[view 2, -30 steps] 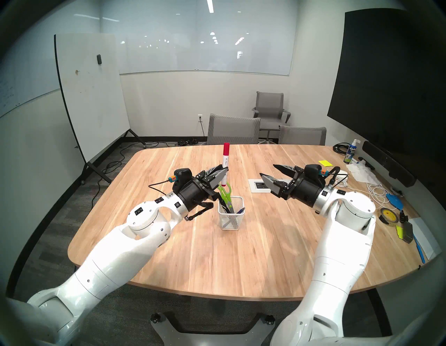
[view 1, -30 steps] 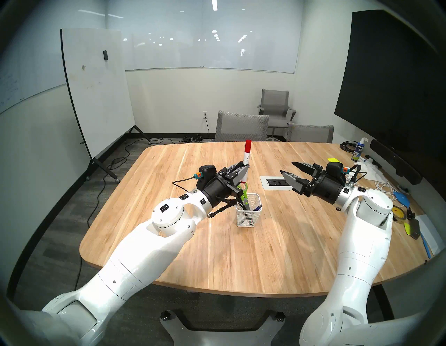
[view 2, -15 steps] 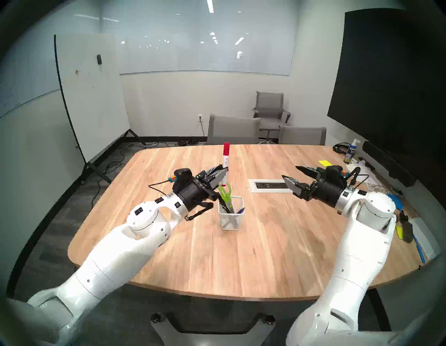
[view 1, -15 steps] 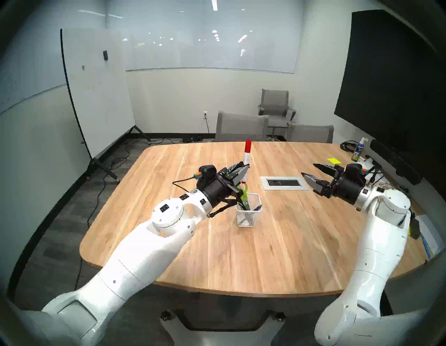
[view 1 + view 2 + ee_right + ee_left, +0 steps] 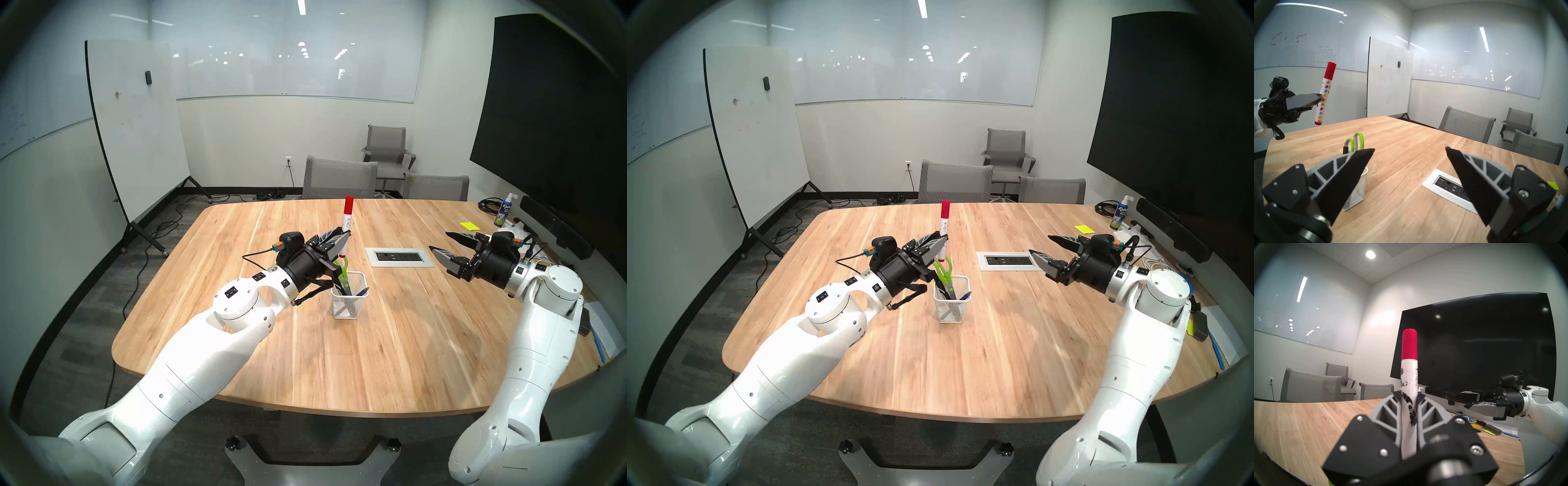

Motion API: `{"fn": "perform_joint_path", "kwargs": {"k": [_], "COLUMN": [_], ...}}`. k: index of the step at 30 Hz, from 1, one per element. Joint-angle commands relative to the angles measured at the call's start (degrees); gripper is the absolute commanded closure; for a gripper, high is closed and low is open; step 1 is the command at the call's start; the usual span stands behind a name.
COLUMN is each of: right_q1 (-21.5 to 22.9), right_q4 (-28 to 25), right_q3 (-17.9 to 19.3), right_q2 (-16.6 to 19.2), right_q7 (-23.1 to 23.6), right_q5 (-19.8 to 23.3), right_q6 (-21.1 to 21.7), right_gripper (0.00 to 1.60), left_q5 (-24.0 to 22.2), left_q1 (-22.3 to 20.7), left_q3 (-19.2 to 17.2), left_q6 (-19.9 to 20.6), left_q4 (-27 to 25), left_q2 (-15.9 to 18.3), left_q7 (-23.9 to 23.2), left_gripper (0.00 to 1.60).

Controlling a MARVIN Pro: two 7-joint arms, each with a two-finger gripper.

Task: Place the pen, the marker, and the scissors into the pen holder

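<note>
Crowding in the pen holder (image 5: pixel 349 296) is your main worry: the scissors (image 5: pixel 342 273) already stand in it with their green loops up, and the blue pen (image 5: pixel 362 292) leans out over its rim. Your left claw (image 5: pixel 342 239) is clenched on the white marker (image 5: pixel 347 222) with red ends, held nearly upright above and slightly nearer you than the holder. Bring it down off-centre and its lower end could strike the loops or the rim, tipping the light mesh cup on the table (image 5: pixel 390 339). Let go too high and it may bounce out. Your right claw (image 5: pixel 444 246) hangs released, well apart.
</note>
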Motion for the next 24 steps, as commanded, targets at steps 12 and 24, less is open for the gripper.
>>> {"fn": "perform_joint_path", "kwargs": {"k": [12,24], "right_q1": [1.29,1.36], "right_q4": [-0.55,-0.56], "right_q3": [0.09,0.17], "right_q2": [0.22,0.14], "right_q7": [0.08,0.15], "right_q5": [-0.11,-0.24], "right_q6": [0.0,-0.01], "right_gripper": [0.0,0.0], "left_q5": [0.59,0.73], "left_q1": [-0.29,1.72], "left_q3": [1.66,2.33], "left_q6": [-1.58,-5.01], "left_q4": [-1.23,0.31], "left_q2": [-2.81,-3.86], "left_q7": [1.27,3.1], "left_gripper": [1.6,1.6]}}
